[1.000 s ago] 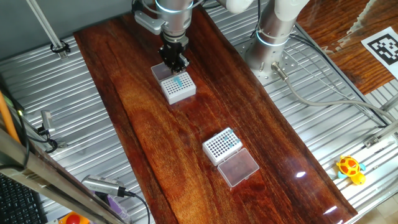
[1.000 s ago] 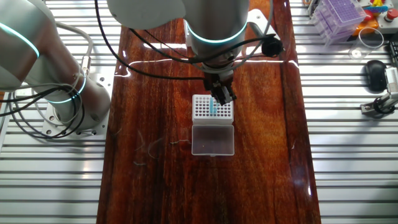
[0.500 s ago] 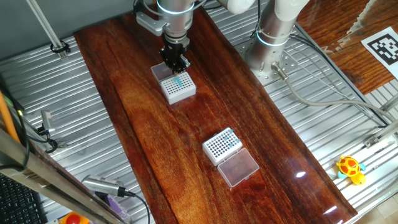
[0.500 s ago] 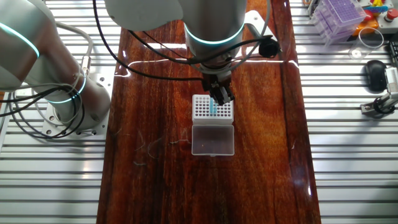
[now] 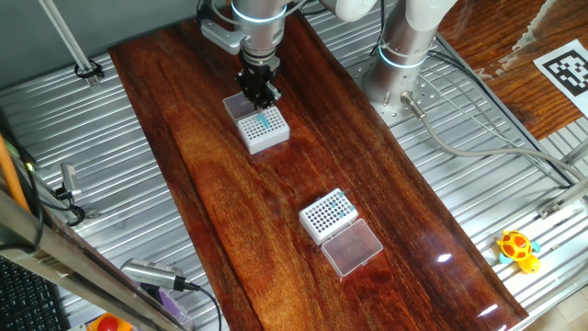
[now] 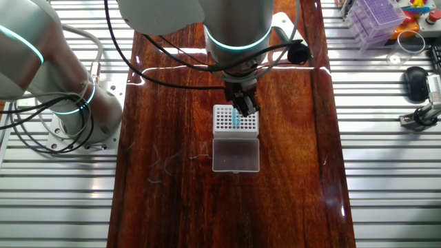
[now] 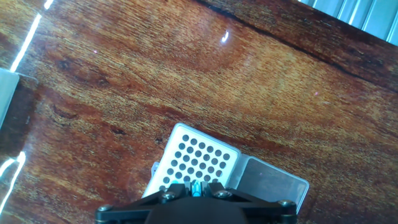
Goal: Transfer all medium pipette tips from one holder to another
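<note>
Our arm [image 6: 231,27] reaches down over the table from above, with the wrist pointing straight down. Our gripper [image 5: 261,96] hangs at its end, black and narrow. Its two fingers [image 6: 246,103] sit close together, and in the hand view something blue shows between them at the bottom edge.

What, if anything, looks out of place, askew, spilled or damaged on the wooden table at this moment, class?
Nothing stands out. The rack under the gripper stands flat with its teal tips upright in a row, the second rack sits flat nearer the camera with its clear lid open beside it, and no tips lie loose on the wood.
</note>
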